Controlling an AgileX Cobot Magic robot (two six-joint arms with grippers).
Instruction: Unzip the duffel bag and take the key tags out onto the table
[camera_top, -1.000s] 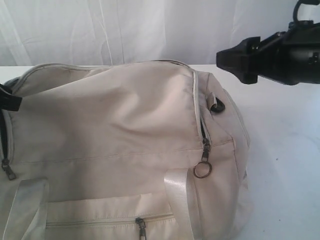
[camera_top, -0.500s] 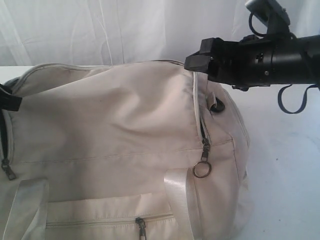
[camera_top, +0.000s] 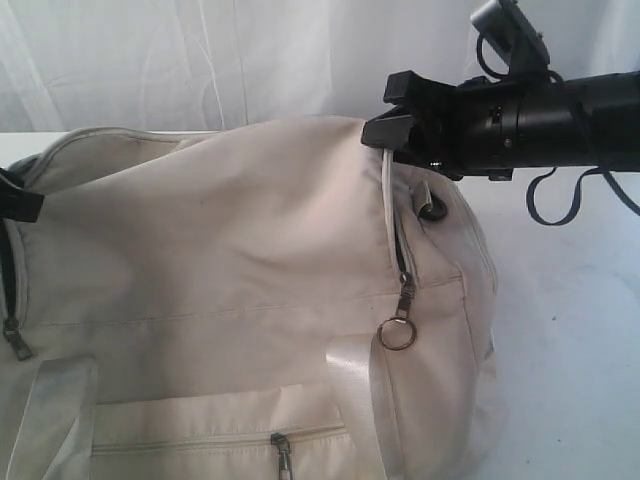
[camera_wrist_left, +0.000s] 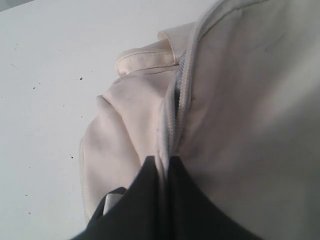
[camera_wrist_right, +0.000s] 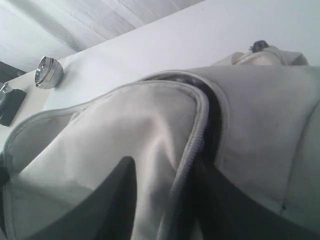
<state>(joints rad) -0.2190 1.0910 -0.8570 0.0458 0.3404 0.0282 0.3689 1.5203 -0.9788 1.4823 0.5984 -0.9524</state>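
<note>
The cream-white duffel bag (camera_top: 230, 260) fills the left and middle of the exterior view. Its top zipper gapes a little above a silver pull with a ring (camera_top: 398, 335). My right gripper (camera_top: 385, 112) sits at the bag's upper right end. It is open, and its jaws straddle a raised fold of fabric and the zipper edge (camera_wrist_right: 192, 145). At the far left edge my left gripper (camera_top: 18, 200) is shut on the bag's zipper seam (camera_wrist_left: 172, 115). The key tags are hidden. The white table (camera_top: 570, 330) lies under and beside the bag.
A black strap ring (camera_top: 433, 208) sits just below the right gripper. The front pocket has its own zipper pull (camera_top: 282, 450), and another pull (camera_top: 15, 340) hangs at the left. A silver round object (camera_wrist_right: 48, 71) and a black item (camera_wrist_right: 10, 105) rest far off. A white curtain (camera_top: 200, 60) hangs behind.
My right gripper has come in leftward from over the table onto the bag's top right end. The fabric there has risen and the ringed pull has shifted slightly up. The left gripper has stayed put.
</note>
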